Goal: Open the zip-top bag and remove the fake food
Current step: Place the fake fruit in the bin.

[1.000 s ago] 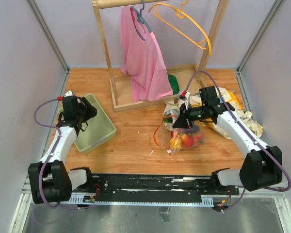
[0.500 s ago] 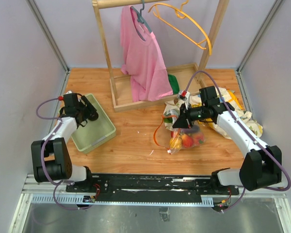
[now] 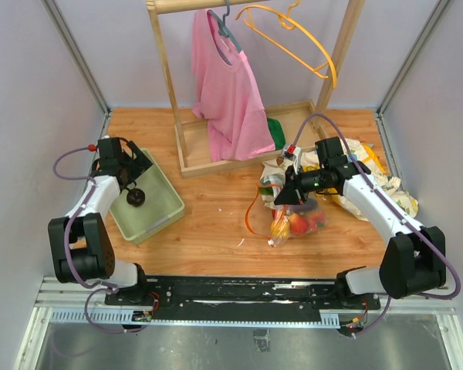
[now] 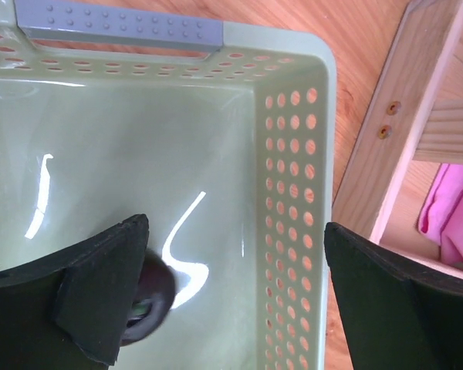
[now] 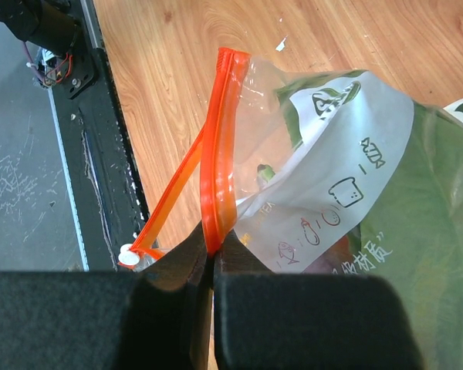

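Overhead camera, set high at the near edge, looks down across the whole surface [image 3: 216,223]. Left wrist camera faces close into the tray [image 4: 293,154]; right wrist camera sits close on the zip-top bag [image 5: 347,154]. The overhead view takes in both.

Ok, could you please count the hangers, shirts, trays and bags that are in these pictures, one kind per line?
Hangers: 2 (grey hanger, orange hanger)
Shirts: 1 (pink shirt)
Trays: 1 (green tray)
Bags: 2 (clear bag, white printed bag)
Total: 6
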`<act>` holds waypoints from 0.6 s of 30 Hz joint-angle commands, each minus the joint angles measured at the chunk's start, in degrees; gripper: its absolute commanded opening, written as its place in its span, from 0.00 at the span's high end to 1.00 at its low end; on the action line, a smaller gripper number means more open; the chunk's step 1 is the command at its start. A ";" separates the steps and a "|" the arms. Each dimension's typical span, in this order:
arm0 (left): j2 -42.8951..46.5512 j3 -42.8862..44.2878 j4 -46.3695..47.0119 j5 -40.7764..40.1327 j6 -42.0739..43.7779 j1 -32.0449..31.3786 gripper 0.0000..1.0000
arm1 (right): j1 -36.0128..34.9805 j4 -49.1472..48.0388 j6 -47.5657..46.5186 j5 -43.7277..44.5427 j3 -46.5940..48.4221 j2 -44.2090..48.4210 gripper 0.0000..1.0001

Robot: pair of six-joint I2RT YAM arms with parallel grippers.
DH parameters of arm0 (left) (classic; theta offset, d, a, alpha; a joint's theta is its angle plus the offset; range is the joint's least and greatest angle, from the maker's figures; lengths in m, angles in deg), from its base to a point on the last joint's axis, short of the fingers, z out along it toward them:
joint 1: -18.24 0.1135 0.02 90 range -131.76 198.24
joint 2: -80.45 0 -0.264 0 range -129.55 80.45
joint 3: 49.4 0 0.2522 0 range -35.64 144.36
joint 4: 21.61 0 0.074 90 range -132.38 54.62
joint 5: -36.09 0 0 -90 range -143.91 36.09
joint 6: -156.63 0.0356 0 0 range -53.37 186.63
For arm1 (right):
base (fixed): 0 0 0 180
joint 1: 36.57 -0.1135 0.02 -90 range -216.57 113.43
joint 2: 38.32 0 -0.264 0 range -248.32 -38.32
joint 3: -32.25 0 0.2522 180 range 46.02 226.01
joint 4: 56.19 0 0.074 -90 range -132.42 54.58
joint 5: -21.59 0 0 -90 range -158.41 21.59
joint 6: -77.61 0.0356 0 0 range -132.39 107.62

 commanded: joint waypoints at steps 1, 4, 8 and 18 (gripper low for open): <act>3.60 0.88 -0.36 2.57 -0.51 0.51 0.01 | 0.91 1.02 -1.42 -2.03 0.73 -0.50 0.99; 5.03 0.30 0.40 5.68 -0.60 0.50 0.01 | 0.91 1.00 -1.38 -2.16 0.69 -0.61 0.99; 8.02 -2.41 4.10 13.99 -2.45 0.51 0.01 | 0.90 0.98 -1.50 -2.09 0.64 -0.52 0.99; 17.56 -5.79 6.53 26.11 -16.94 -0.40 0.01 | 0.91 1.02 -1.52 -2.33 0.43 -0.08 0.99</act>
